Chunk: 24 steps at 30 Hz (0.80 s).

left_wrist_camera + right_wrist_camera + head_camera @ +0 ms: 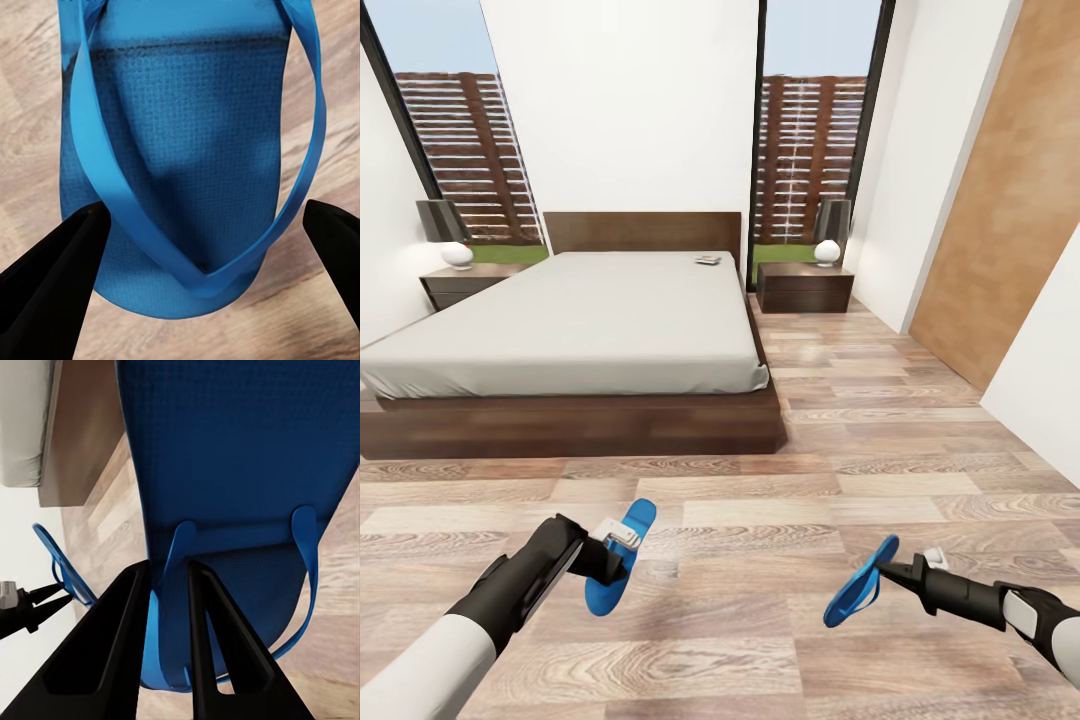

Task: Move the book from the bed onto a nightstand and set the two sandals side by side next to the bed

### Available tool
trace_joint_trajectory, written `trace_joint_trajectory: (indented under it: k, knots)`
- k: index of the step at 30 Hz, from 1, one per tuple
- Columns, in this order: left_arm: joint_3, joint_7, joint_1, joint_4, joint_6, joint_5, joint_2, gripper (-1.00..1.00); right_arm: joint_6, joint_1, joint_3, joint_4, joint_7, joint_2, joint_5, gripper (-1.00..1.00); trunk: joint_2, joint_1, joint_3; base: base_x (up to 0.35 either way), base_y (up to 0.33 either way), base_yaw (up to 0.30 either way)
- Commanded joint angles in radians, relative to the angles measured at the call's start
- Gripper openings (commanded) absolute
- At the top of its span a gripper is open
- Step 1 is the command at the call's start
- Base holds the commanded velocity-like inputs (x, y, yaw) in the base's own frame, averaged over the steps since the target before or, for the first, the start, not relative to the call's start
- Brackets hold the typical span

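Note:
One blue sandal (pixel 622 553) (pixel 180 165) tilts well above the floor in front of my left gripper (pixel 618 548) (pixel 206 217). That gripper's fingers (pixel 52 292) are spread wide on either side of it; I cannot tell whether they touch it. My right gripper (pixel 890 572) (pixel 166 585) is shut on a strap of the other sandal (pixel 858 585) (pixel 240 472), which hangs off the floor. The book (pixel 708 260) lies on the bed (pixel 560 330) near the headboard's right end. One nightstand (pixel 805 286) stands right of the bed and another nightstand (pixel 460 284) left of it.
Each nightstand carries a lamp (pixel 828 238), (pixel 452 235). Wood-plank floor (pixel 860 450) stretches between me and the bed's foot and along its right side. A brown wooden panel (pixel 1010 200) lines the right wall. Tall windows flank the headboard.

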Motion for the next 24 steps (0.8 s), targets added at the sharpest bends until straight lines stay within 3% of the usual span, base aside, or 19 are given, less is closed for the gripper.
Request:
trace_joint_trajectory:
  k: [1,14,24]
  knots:
    - [-0.003,-0.004,-0.001,-0.002,0.004,-0.004,0.001,-1.00,0.010,0.001,0.005,0.003,0.008,0.000,-0.012,-1.00,0.000,0.000,-0.001,0.000,0.000,0.000]
    - [-0.002,-0.004,-0.001,-0.004,0.005,-0.003,-0.004,-1.00,0.009,0.007,0.004,0.004,0.008,0.001,-0.016,-1.00,0.000,0.000,-0.001,0.003,-0.002,0.000]
    - [-0.002,-0.004,-0.001,-0.004,0.005,-0.004,-0.018,-1.00,0.011,0.008,0.002,0.003,0.010,-0.006,-0.018,-1.00,0.000,0.000,-0.001,0.107,-0.108,0.000]
